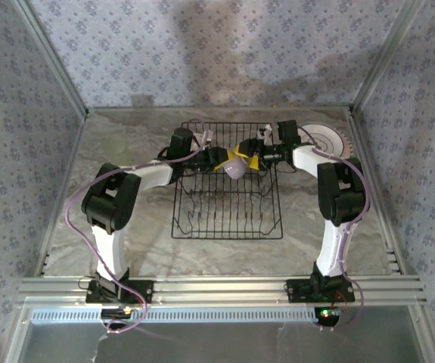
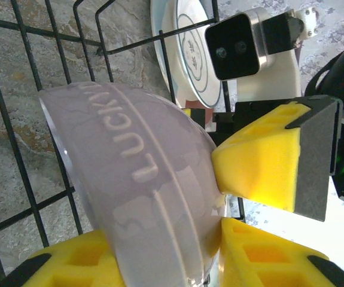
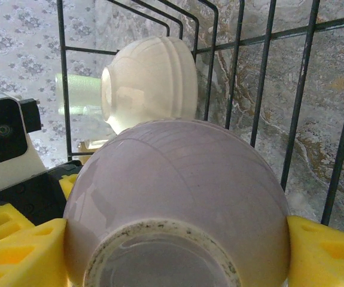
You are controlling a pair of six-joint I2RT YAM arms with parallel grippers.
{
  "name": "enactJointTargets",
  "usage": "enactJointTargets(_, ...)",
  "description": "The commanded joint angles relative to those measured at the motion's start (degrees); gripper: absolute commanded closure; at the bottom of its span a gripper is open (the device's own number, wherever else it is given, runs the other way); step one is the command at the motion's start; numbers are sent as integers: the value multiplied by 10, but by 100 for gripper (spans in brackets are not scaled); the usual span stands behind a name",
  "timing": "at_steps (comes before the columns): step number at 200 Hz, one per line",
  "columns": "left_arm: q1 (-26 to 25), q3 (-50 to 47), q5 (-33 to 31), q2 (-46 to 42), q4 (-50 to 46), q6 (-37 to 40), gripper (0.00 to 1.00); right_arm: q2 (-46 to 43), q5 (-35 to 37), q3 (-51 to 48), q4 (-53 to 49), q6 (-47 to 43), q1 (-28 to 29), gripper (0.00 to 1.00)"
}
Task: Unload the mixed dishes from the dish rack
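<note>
- One dish rack (image 1: 228,227) stands in the middle of the table (image 1: 145,253). Its near half holds no dish that I can see.
- Two bowls are visible. The lilac bowl (image 1: 236,168) is over the far half of the rack, between both arms. The cream bowl (image 3: 151,81) is behind it, inside the rack and next to the wires.
- A stack of plates, the top one with ring pattern, lies on the table, just beside the far right corner of the rack. The right arm covers part of it.
- The right gripper (image 3: 174,230) pinches the lilac bowl across its full width, with one yellow pad pressed on each side.
- The left gripper (image 2: 160,239) has the wall of the same bowl between its two pads. I cannot tell if they already press it.
- The lilac bowl is turned on its side, with the foot ring toward the right wrist. Raised letters "LUCKY" are on its wall, and the bottom edge of both wrist views cuts the bowl off.
- From above, the grippers hide part of the lilac bowl, and I cannot tell if it touches the wires.
- A pale green shape (image 3: 79,89) beyond the rack is too blurred to name.
</note>
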Motion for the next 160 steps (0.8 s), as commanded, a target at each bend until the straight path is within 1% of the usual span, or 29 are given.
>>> enactJointTargets(1, -7, -4, -12, 6, 75, -29, 73, 14, -17, -4, 10, 17, -6, 39)
enactJointTargets(23, -7, -7, -9, 16, 112, -59, 81, 16, -27, -7, 23, 27, -6, 39)
enactJointTargets(47, -8, -16, -10, 20, 147, -85, 88, 16, -34, -8, 30, 31, -7, 39)
enactJointTargets(74, -10, -22, -7, 14, 167, -98, 98, 16, -45, -13, 52, 45, -9, 38)
enactJointTargets(80, -11, -22, -7, 12, 169, -98, 100, 15, -45, -13, 56, 47, -9, 36)
enactJointTargets(130, -13, -34, -9, 1, 190, -113, 100, 7, -53, -14, 83, 64, -12, 20)
enactJointTargets(160, -13, -37, -10, 2, 193, -114, 100, 2, -55, -16, 94, 71, -14, 5)
